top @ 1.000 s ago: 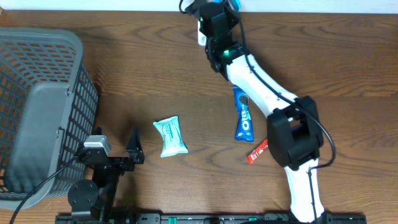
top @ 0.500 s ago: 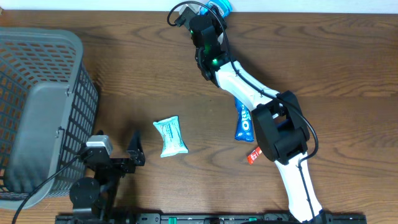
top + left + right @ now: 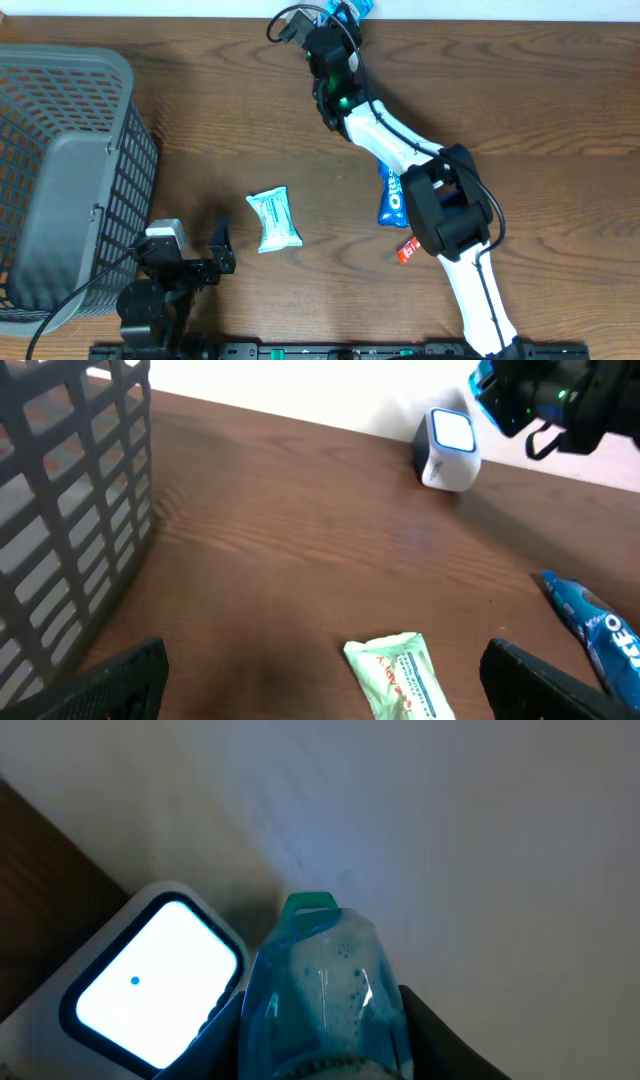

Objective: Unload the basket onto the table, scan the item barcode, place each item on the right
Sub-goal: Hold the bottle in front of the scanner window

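Right gripper (image 3: 322, 1040) clamps the blue packet (image 3: 320, 970) just beside the scanner (image 3: 150, 982), likely to face its barcode toward the lit window; left gripper (image 3: 330, 678) hangs wide open, empty

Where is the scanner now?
In the left wrist view the white scanner stands at the far edge of the table, just left of the blue pouch held by the right gripper.

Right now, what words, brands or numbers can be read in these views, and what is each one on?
"OREO": blue packet, small and partly under the arm in the overhead view; the left wrist view shows only "EO" at the frame edge.
Pale green packet: red print, too blurred to read.
Red packet: white marks, too small to read.
Scanner and blue pouch: no text visible.
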